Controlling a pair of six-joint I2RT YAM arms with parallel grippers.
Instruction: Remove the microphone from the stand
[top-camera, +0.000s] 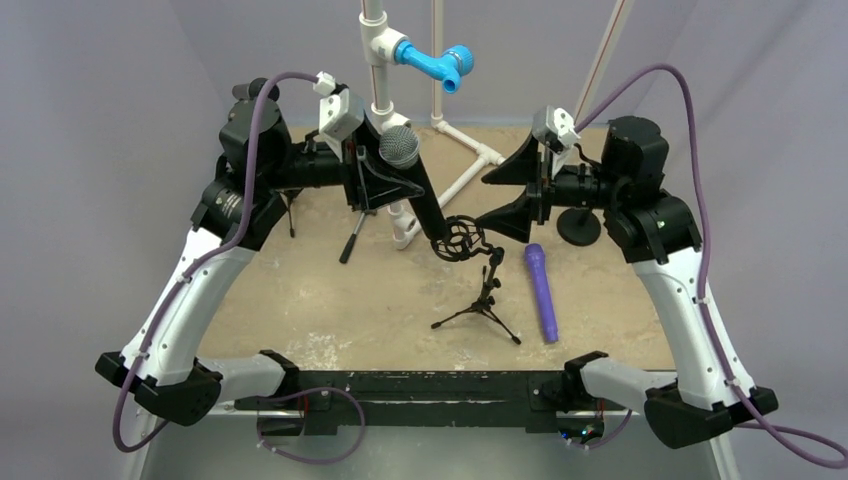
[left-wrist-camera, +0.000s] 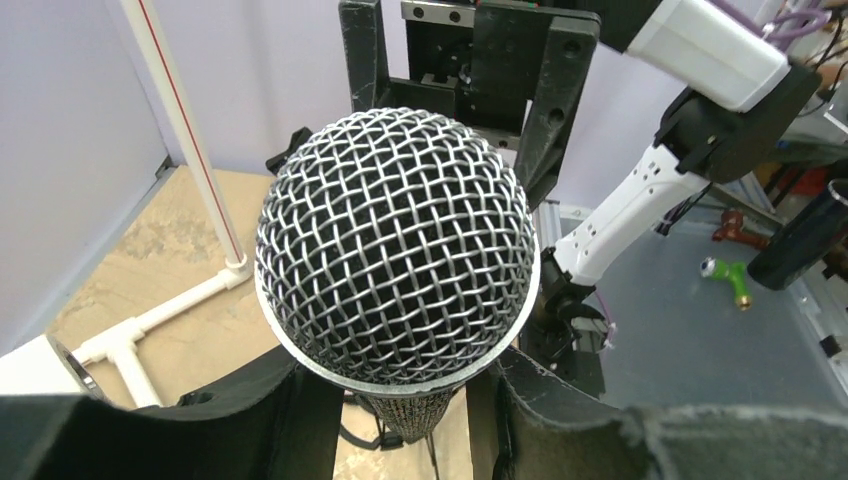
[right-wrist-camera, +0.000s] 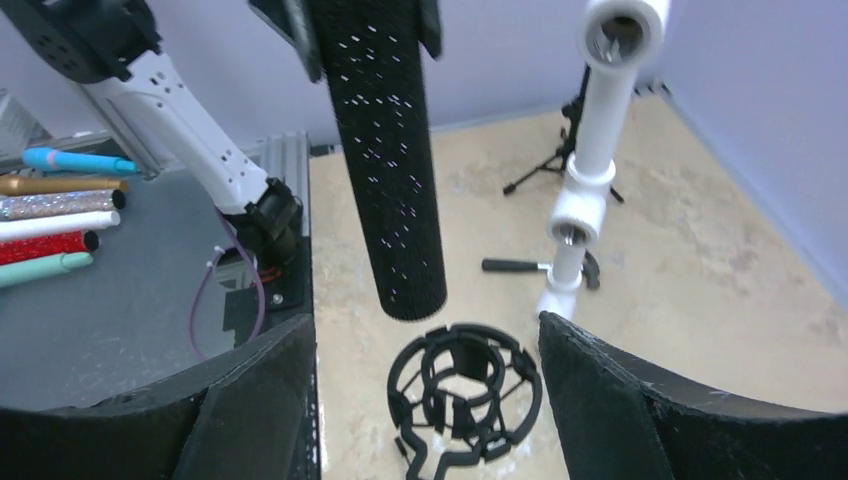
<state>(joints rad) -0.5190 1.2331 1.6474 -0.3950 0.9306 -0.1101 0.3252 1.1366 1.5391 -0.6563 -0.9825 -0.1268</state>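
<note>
- Black microphone (top-camera: 428, 210) is pinched between the left gripper (top-camera: 398, 185) jaws, which clamp the body just under the mesh head (left-wrist-camera: 397, 245).
- Left wrist view: the head sits just past the jaws and fills the gap between the two fingers (left-wrist-camera: 250, 410).
- Microphone is tilted, with the head up at the left jaws and the tail slanting down toward the right jaws.
- Right wrist view: the tail hangs just above the black ring clip (right-wrist-camera: 465, 395) of the stand (top-camera: 480, 305). A sliver of table shows between them, so it looks clear of the clip.
- Right gripper (right-wrist-camera: 425, 340) jaws are spread wide. The ring clip sits beyond them and seems to touch neither finger.
- Stand is a small tripod, upright on the table (top-camera: 300, 300), legs below the right jaws.
- Purple microphone (top-camera: 541, 292) lies flat on the table, just beside the tripod.
- White pipe frame (top-camera: 378, 60) with a blue fitting (top-camera: 435, 63) stands beyond the left jaws.
</note>
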